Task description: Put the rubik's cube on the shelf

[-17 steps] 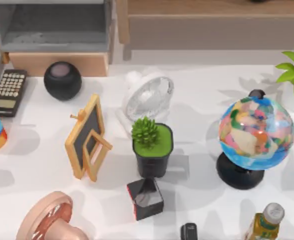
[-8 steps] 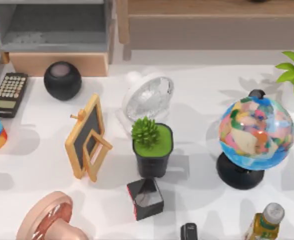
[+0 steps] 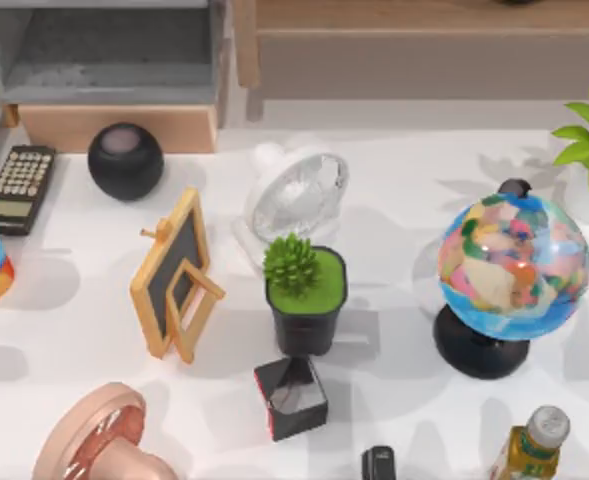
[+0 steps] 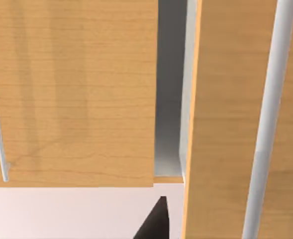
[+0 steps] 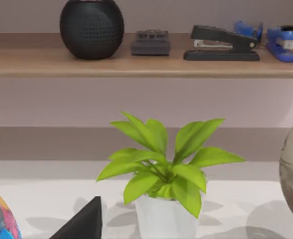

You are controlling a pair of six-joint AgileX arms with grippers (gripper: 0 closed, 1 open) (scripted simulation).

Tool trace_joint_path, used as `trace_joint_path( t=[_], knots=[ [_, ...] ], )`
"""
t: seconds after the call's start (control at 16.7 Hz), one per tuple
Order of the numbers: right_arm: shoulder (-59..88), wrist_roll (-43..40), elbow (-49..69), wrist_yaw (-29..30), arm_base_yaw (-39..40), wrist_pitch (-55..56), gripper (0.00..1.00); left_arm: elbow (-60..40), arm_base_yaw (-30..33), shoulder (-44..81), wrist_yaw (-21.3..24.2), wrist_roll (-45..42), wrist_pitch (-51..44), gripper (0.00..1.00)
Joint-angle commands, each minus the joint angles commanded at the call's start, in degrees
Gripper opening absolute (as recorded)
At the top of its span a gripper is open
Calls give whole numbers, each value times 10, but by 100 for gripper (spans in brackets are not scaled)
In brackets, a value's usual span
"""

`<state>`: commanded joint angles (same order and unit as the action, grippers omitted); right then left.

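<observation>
White tabletop (image 3: 394,200) crowded with objects spreads across the top view: a globe (image 3: 514,265) at the right, a potted succulent (image 3: 304,290) in the middle, a black-grey cube with a red side (image 3: 291,397) just in front of it, and a small chalkboard easel (image 3: 174,275) to the left. The shelf (image 3: 414,15) runs along the far edge at the right, above its beige panel. I cannot tell where the rubik's cube lies, so its position relative to either gripper cannot be judged.

From the left wrist view, the left gripper (image 4: 153,225) shows as a dark wedge facing wooden cabinet fronts (image 4: 71,89) with metal handles; whether it is open or closed I cannot tell.

From the right wrist view, the right gripper (image 5: 86,221) faces a leafy potted plant (image 5: 163,179), with the shelf (image 5: 136,64) above carrying a black round speaker (image 5: 91,27) and a stapler (image 5: 221,42). Its state I cannot tell either.

The task seems at its very start: nothing looks grasped. The next move calls for locating the cube and reaching it without knocking the clutter.
</observation>
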<state>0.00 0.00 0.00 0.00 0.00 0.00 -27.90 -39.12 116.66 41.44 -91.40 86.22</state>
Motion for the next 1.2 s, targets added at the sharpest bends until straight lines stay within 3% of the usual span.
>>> trace_joint_path(
  t=[0.12, 1.2],
  knots=[
    [0, 0, 0, 0, 0, 0, 100, 0, 0, 0, 0, 0, 0, 100],
    [0, 0, 0, 0, 0, 0, 100, 33, -25, -10, 27, -2, 20, 100]
  ],
)
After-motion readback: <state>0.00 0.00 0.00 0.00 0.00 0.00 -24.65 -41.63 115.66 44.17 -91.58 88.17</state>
